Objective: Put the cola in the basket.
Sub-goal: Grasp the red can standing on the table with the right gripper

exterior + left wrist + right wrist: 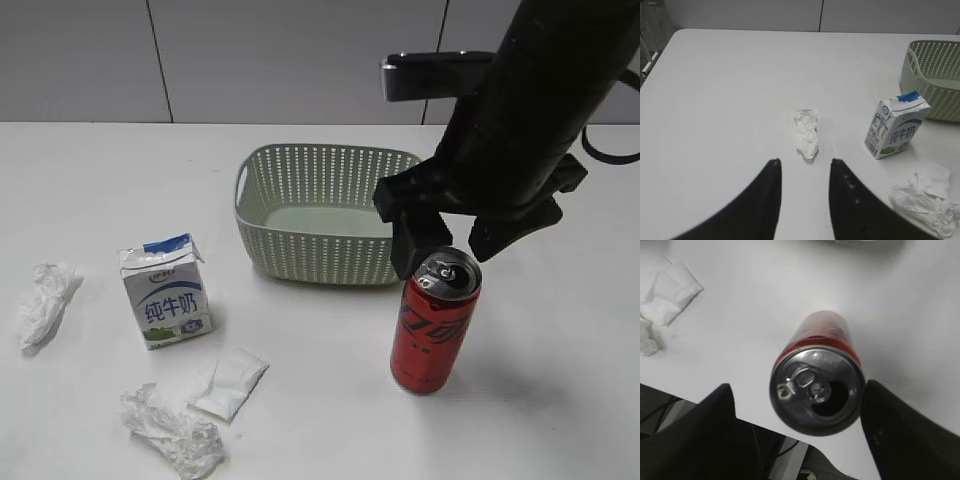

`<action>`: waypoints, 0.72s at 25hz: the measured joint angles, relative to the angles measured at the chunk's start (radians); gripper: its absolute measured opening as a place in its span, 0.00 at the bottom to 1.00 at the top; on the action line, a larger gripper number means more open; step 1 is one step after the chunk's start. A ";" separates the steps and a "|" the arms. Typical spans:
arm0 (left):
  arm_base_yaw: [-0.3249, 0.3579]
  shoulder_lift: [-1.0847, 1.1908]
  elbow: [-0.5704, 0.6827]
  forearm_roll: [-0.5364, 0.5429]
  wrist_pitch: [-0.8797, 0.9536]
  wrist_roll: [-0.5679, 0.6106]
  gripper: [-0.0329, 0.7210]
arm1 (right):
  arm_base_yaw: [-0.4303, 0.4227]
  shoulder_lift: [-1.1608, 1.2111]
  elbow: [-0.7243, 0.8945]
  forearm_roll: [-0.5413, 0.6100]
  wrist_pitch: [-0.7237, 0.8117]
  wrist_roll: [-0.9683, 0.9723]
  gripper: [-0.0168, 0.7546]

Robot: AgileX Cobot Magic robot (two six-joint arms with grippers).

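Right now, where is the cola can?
The cola stands upright on the table, right of centre in the exterior view, just in front of the basket, directly under the open right gripper.

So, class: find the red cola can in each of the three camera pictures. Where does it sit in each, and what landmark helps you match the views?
Exterior view: the cola can stands lower right, in front of the basket.
Left wrist view: not in it.
Right wrist view: centre, seen from above, opened top, between the right gripper fingers.
Shared landmark: the folded white tissue, left of the can in the exterior view, upper left in the right wrist view.
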 joint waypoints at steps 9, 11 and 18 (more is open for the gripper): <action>0.000 0.000 0.000 0.000 0.000 0.000 0.36 | 0.000 0.089 0.000 -0.040 -0.002 0.021 0.79; 0.000 0.000 0.000 0.000 0.000 0.000 0.36 | 0.000 0.101 0.000 -0.049 -0.002 0.022 0.79; 0.000 0.000 0.000 0.000 0.000 0.000 0.36 | 0.000 0.165 0.000 -0.060 0.027 0.022 0.79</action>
